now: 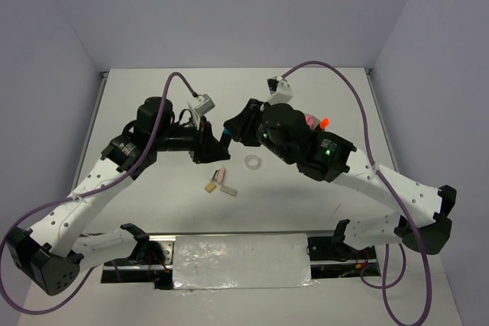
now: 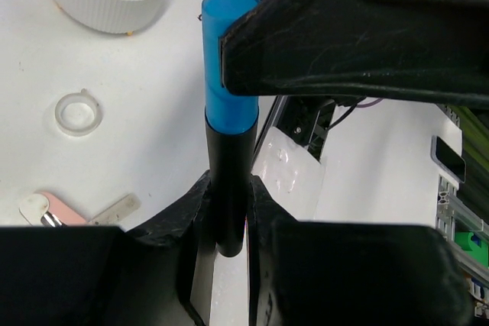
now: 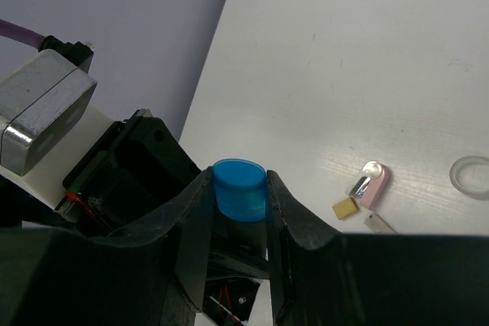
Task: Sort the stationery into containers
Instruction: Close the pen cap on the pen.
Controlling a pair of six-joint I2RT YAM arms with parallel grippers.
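Both arms meet over the middle of the surface [image 1: 306,188], and one marker [image 2: 228,166] bridges them. The left tool [image 2: 229,215] is clamped narrow on the black barrel. The right tool [image 3: 239,198] is pinched onto the blue cap [image 3: 239,187] at the other end. So neither tool is free: each has a grip on the same marker, which is up off the surface.

The long axis is the thing to watch. It runs steeply up across the left tool's jaws into the right tool's jaws above, the two tools nose to nose. Black barrel on the left tool's side, blue cap on the right's, the cap bright, smooth and round-ended.

From the left wrist, the white tub [image 2: 107,11] sits beyond the left tool and off to one side, with ribbed wall and dividers showing. Nearer in on that same side lie the tape ring [image 2: 78,113] and the pink USB stick. A tan piece [image 3: 345,207] rests just beside the USB stick.

From overhead the tub is mostly hidden behind the right arm, so the right arm looks the nearer one to it. My read is a handover or a cap pull along that shared axis — one tool has to let go first, and a crooked pull could twist the marker out of line.
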